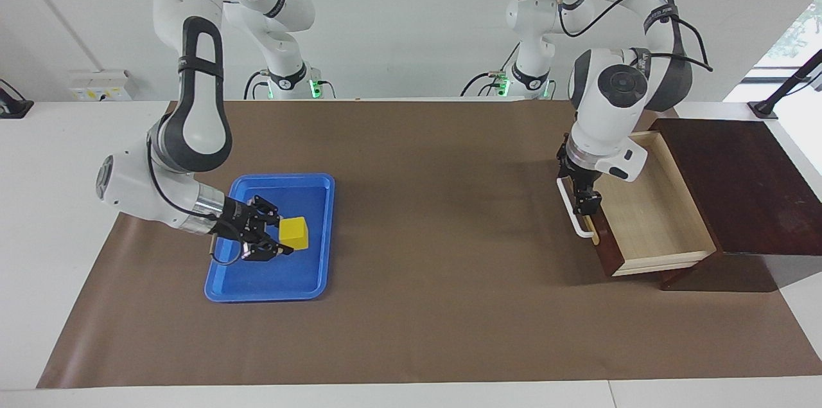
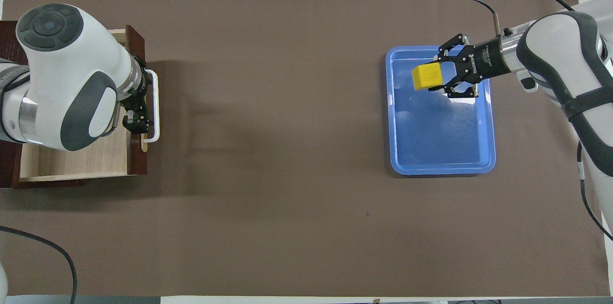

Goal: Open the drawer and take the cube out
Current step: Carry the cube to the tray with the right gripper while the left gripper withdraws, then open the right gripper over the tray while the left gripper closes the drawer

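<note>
The left gripper (image 1: 587,201) is hanging right at the drawer's white bar handle (image 1: 570,209), its fingers spread as wide as they go and gripping nothing, the left arm reaching down from its base to the drawer front. The drawer (image 1: 648,212) itself is standing pulled out of its dark cabinet (image 1: 751,183) at the left arm's end of the table, its pale wood inside showing bare. Over at the right arm's end, the right gripper (image 1: 277,241) is clamping the cube (image 1: 295,232), bright yellow, pinched between its fingers and sticking out past the tips. It is holding that cube low over the blue tray (image 1: 225,279), above the part of the tray farther from the robots; whether the cube is touching the tray floor is not clear from here. From overhead the cube (image 2: 427,77) is showing inside the tray's outline (image 2: 486,151), with the brown mat (image 2: 287,174) lying under everything.
</note>
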Controlling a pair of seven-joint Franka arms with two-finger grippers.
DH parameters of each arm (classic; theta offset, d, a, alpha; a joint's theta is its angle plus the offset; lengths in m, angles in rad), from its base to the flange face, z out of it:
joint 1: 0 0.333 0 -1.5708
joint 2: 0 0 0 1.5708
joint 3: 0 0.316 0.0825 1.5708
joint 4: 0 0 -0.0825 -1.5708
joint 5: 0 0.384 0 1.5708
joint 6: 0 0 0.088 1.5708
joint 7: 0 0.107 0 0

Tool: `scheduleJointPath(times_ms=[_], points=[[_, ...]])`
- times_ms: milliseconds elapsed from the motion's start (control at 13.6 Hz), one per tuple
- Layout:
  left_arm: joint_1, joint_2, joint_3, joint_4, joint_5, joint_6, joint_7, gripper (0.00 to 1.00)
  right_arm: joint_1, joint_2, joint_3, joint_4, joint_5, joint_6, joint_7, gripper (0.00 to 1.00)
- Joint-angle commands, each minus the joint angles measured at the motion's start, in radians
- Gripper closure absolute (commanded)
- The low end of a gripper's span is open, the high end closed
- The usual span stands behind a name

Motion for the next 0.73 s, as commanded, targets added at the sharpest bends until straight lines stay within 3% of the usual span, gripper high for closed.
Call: scheduleJointPath(times_ms=[0, 661], points=[[0.015, -0.034, 0.031, -0.042, -0.003, 0.026, 0.096, 0.0, -0.056, -0.098, 0.016, -0.209, -0.006, 0.083, -0.071, 1.0], [0.035, -0.025, 0.126, -0.001, -0.003, 0.018, 0.284, 0.0, -0.076, -0.099, 0.018, -0.32, 0.005, 0.229, -0.076, 1.0]])
